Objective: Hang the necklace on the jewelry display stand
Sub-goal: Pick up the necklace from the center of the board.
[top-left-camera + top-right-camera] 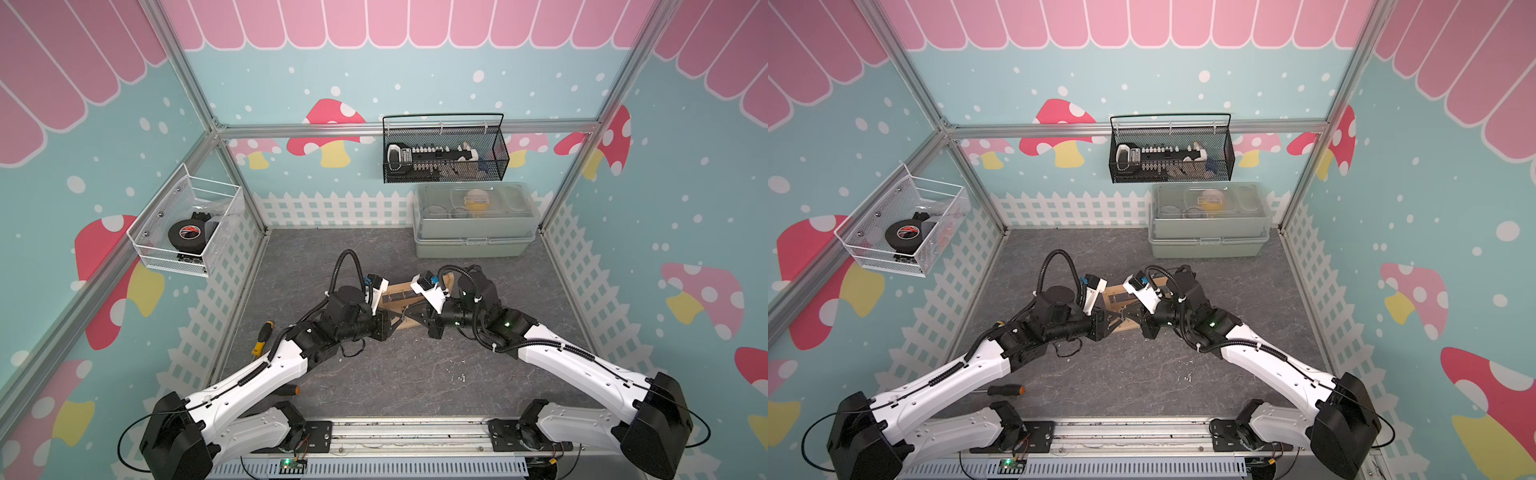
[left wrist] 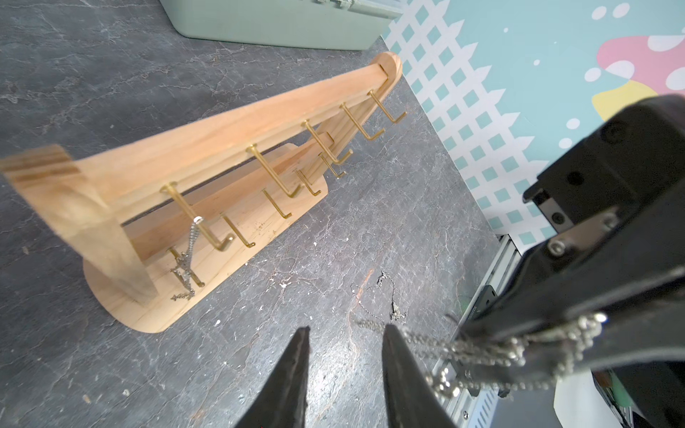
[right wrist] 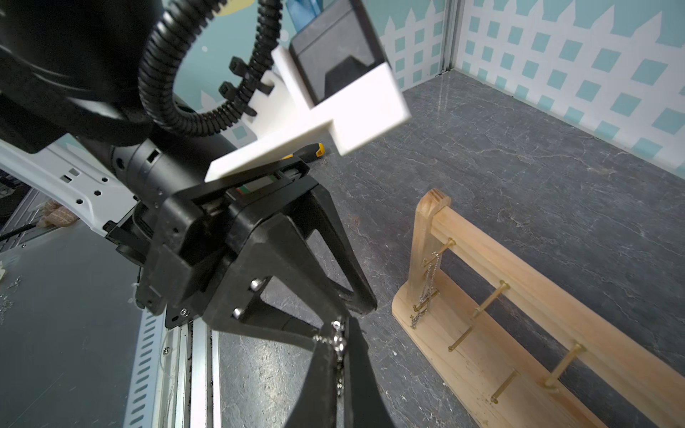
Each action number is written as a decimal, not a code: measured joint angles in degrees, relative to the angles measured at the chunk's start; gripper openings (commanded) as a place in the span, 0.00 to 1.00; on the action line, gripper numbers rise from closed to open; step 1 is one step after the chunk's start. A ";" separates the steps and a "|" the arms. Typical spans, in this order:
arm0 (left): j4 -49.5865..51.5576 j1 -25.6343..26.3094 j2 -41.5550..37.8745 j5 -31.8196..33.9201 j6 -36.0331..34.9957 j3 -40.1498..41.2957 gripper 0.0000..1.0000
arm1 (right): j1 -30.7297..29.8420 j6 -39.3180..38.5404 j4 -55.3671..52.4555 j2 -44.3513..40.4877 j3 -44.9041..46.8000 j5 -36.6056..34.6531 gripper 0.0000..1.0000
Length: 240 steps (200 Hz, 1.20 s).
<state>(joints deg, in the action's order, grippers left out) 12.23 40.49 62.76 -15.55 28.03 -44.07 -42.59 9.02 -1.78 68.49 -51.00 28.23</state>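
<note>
The light wooden jewelry display stand (image 2: 222,148) with gold hooks stands mid-table, partly hidden behind both wrists in both top views (image 1: 397,291). A silver chain (image 2: 192,237) hangs from its end hook (image 3: 430,274). My right gripper (image 3: 343,326) is shut on the necklace (image 3: 338,342), a bunched silver chain. In the left wrist view the necklace (image 2: 482,348) stretches from the right gripper to the tip of one finger (image 2: 400,370) of my left gripper (image 2: 346,328). The left gripper is open, nothing between its jaws. A thin loop with a small pendant (image 2: 396,315) shows below, against the table.
A grey-green lidded box (image 1: 473,239) sits at the back right. A black wire basket (image 1: 444,153) hangs on the back wall and a white mesh basket (image 1: 187,224) on the left wall. Screwdrivers lie at the left edge (image 1: 262,336) and front left (image 1: 291,390).
</note>
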 measured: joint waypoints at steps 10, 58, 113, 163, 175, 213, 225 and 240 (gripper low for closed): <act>0.24 0.00 -0.39 -0.02 -0.02 0.22 0.33 | 0.17 0.00 0.11 0.02 0.00 0.02 0.04; 0.83 0.00 -2.23 0.07 -0.02 0.33 0.33 | 0.26 0.02 1.03 0.68 0.00 0.37 0.04; 0.85 0.00 -1.40 0.31 -0.04 0.33 0.33 | 0.26 0.31 2.27 0.96 0.04 1.55 0.04; 1.42 0.00 -1.49 2.45 -0.24 0.33 0.34 | 0.26 0.44 2.32 0.96 0.04 2.27 0.04; 1.64 0.00 -1.49 2.93 -0.31 0.33 0.33 | 0.26 0.46 2.32 0.96 0.04 2.36 0.04; 2.14 -0.02 -1.49 4.15 -0.42 0.33 0.33 | 0.26 0.52 2.45 0.98 0.07 2.84 0.04; 2.14 -0.02 -1.49 4.20 -0.44 0.33 0.33 | 0.26 0.61 2.56 0.98 0.07 2.91 0.04; 2.14 -0.02 -1.49 4.11 -0.44 0.33 0.33 | 0.26 0.83 2.84 1.03 0.11 2.86 0.04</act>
<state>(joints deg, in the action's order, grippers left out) 14.37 40.47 61.28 -11.44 27.59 -43.75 -42.33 9.85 1.06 69.52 -50.89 31.09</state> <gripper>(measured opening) 0.332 0.048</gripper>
